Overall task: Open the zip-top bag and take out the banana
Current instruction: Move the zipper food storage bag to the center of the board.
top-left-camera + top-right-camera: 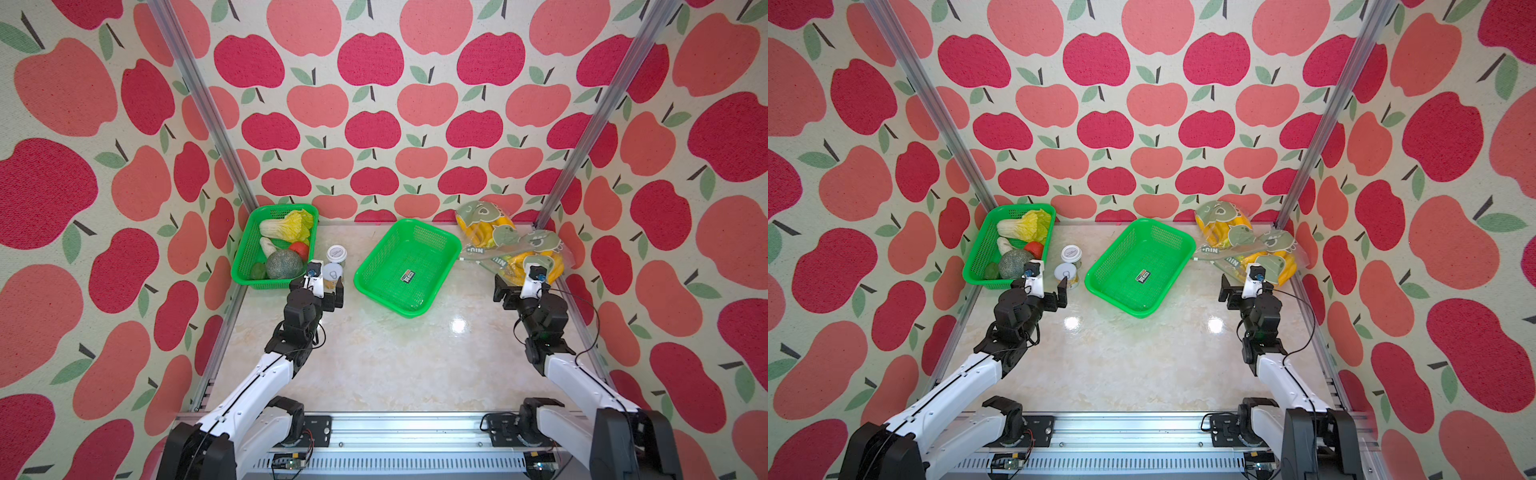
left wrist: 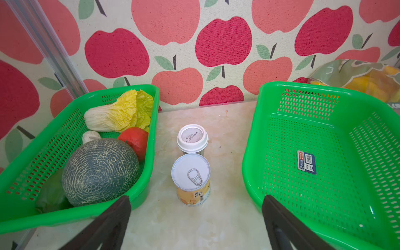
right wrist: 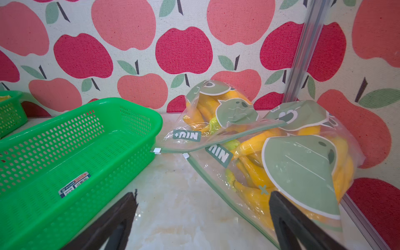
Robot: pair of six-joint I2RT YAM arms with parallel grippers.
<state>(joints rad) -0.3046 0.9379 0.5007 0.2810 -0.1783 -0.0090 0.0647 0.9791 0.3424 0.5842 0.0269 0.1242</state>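
Observation:
Two clear zip-top bags printed with green cartoon shapes lie at the back right, each holding yellow bananas. The nearer bag (image 1: 540, 257) (image 1: 1268, 259) (image 3: 298, 168) rests against the right wall, and its white slider (image 3: 185, 155) sits at the zip's end. The farther bag (image 1: 484, 226) (image 3: 216, 121) leans on the back wall and overlaps it. Bananas (image 3: 255, 173) show through the nearer bag. My right gripper (image 1: 519, 286) (image 1: 1246, 291) (image 3: 204, 194) hangs open just in front of the nearer bag, one finger over its edge, gripping nothing. My left gripper (image 1: 319, 286) (image 2: 196, 207) is open and empty.
An empty green basket (image 1: 361, 286) (image 3: 134, 104) lies tilted mid-table, left of the bags. A second green basket (image 1: 241, 266) at back left holds a cabbage, a melon and a tomato. A pull-tab can (image 2: 191, 179) and a white-lidded cup (image 2: 192, 138) stand before the left gripper.

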